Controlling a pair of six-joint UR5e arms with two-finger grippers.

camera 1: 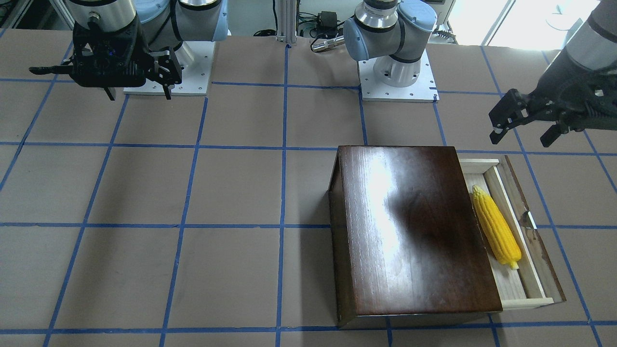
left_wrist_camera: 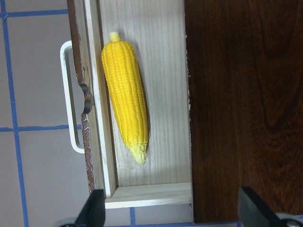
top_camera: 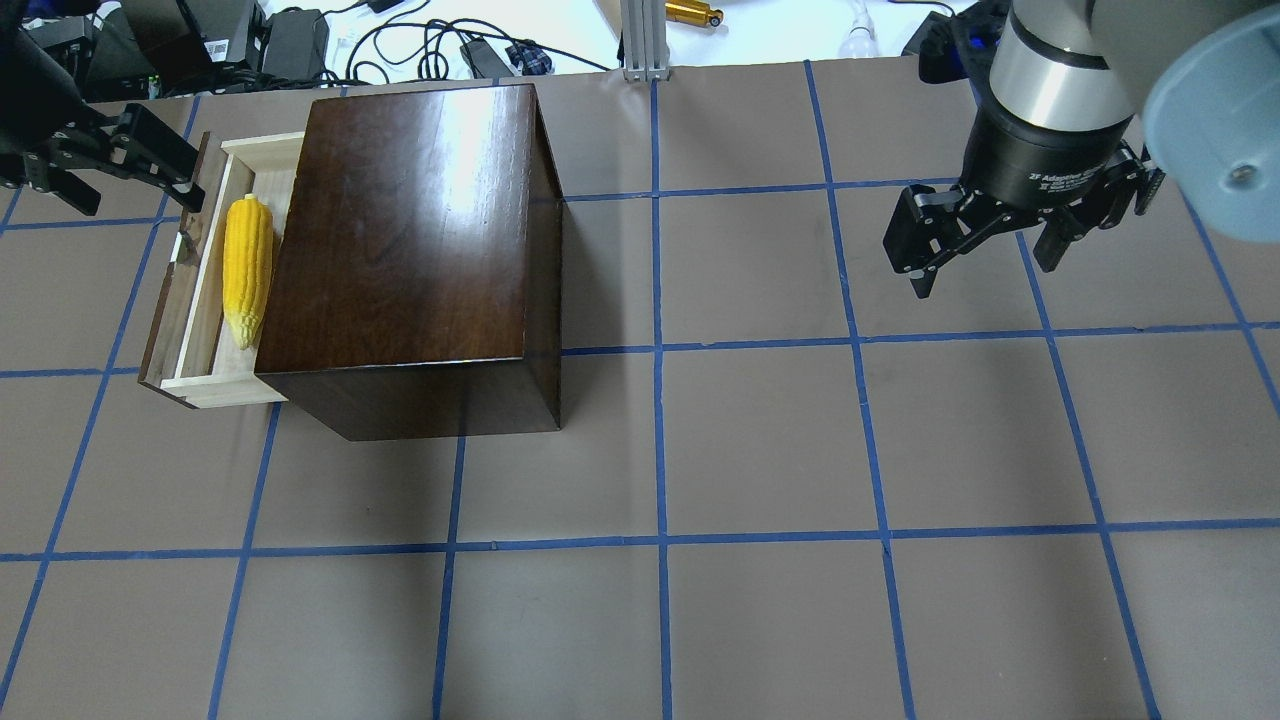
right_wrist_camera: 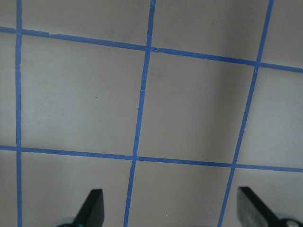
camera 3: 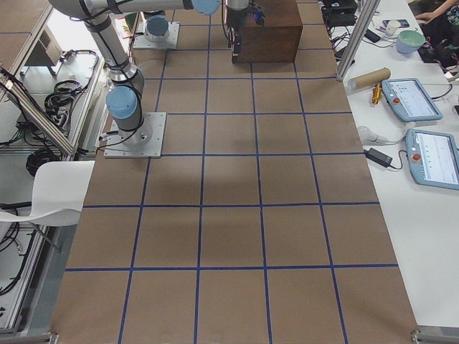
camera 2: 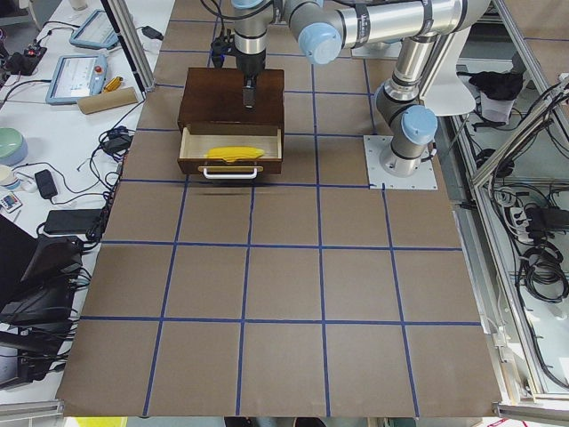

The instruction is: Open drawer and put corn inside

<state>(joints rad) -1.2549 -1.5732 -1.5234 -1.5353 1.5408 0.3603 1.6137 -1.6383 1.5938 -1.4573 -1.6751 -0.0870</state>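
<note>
Brown table (top_camera: 760,440) with blue tape lines (top_camera: 658,400) held a dark wooden box (top_camera: 410,220) close to the edge across from the robot, toward the left end. Its drawer (top_camera: 222,380) was pulled out toward that left end. The corn (top_camera: 247,268) lay flat inside the drawer, just beside the box, pointy end toward the robot's side. The left gripper (camera 1: 520,137) hung above the drawer with its fingers wide apart, holding nothing. The right gripper (top_camera: 985,275) hung over bare table toward the right end, fingers apart too, well apart from the box.
</note>
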